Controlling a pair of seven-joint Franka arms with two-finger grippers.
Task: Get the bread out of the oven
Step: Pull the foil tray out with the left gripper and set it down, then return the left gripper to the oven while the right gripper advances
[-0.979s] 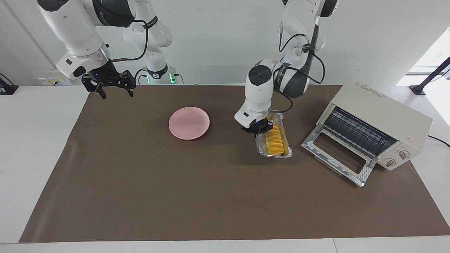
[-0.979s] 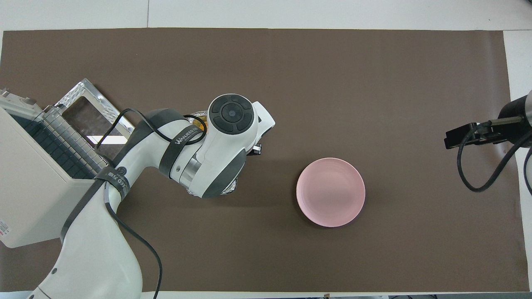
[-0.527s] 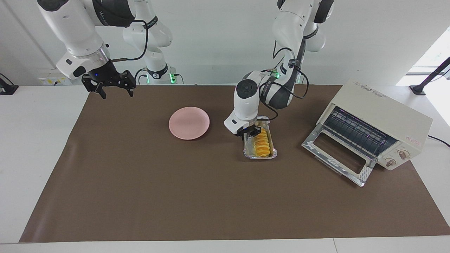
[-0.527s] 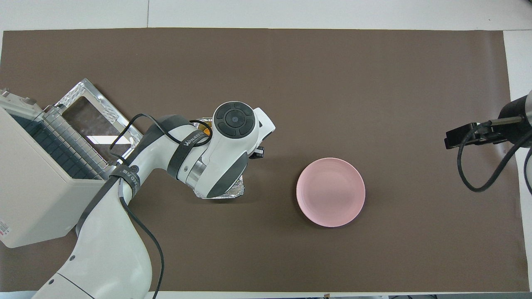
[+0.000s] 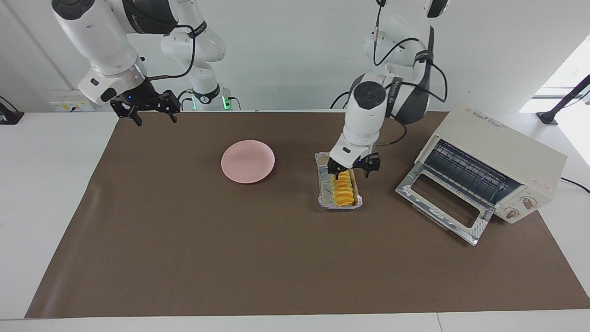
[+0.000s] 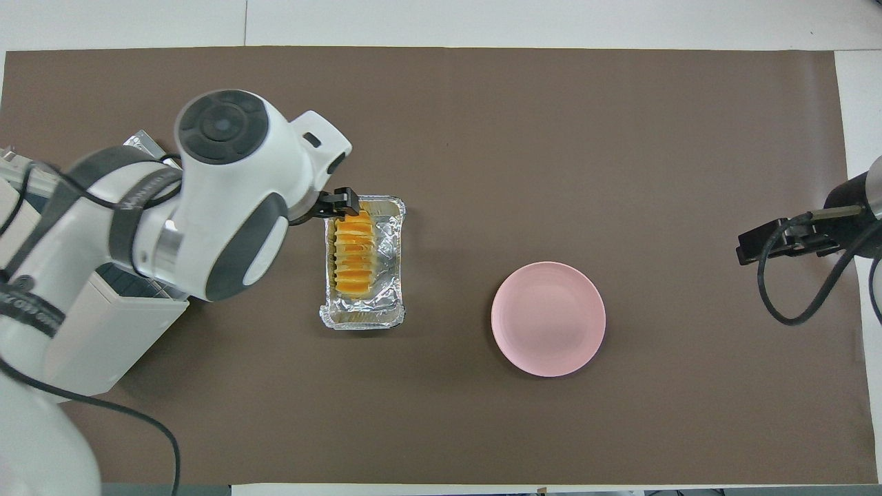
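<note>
The bread [image 5: 344, 192] [image 6: 354, 259], a ridged golden-yellow loaf, lies in a crinkled foil tray [image 5: 322, 199] [image 6: 386, 313] on the brown mat, between the oven and a pink plate. The cream-white oven [image 5: 498, 147] [image 6: 89, 344] stands at the left arm's end of the table, its glass door [image 5: 440, 207] dropped open and its wire rack bare. My left gripper [image 5: 351, 171] hangs open just over the tray, holding nothing. One of its fingers [image 6: 341, 203] shows by the tray's rim in the overhead view. My right gripper [image 5: 156, 115] [image 6: 778, 238] waits open over the mat's edge at its own end.
The round pink plate [image 5: 248, 161] [image 6: 548, 318] sits bare on the mat, beside the tray toward the right arm's end. The left arm's bulk covers most of the oven and its door in the overhead view. The brown mat [image 5: 230, 253] covers most of the table.
The left gripper slid the tray with the bread away from the oven toward the plate, then opened, let go and rose above it. The right arm barely moved.
</note>
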